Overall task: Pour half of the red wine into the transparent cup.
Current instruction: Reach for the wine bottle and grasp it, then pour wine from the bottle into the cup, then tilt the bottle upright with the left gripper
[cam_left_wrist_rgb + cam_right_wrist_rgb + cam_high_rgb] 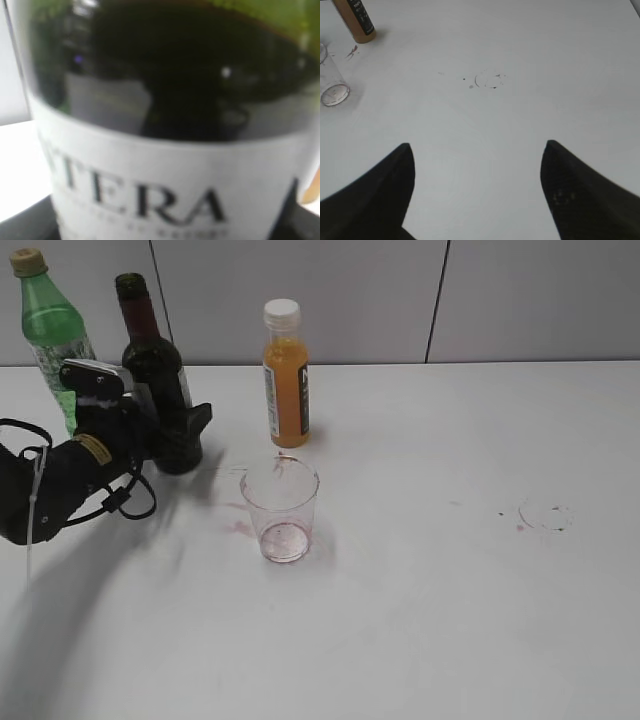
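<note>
The dark-green wine bottle [152,358] holding the red wine stands upright at the back left, its top open. Its dark glass and white label [175,180] fill the left wrist view. My left gripper [176,436] is closed around the bottle's lower body, one finger showing on its right side. The transparent cup [281,508] stands empty with a reddish stain in its base, a little in front and to the right of the bottle; it also shows at the left edge of the right wrist view [331,82]. My right gripper [477,150] is open and empty above bare table.
A light green soda bottle [48,325] stands behind my left arm. An orange juice bottle [286,375] with a white cap stands just behind the cup. Small wine stains [545,515] mark the table at the right, and another sits left of the cup.
</note>
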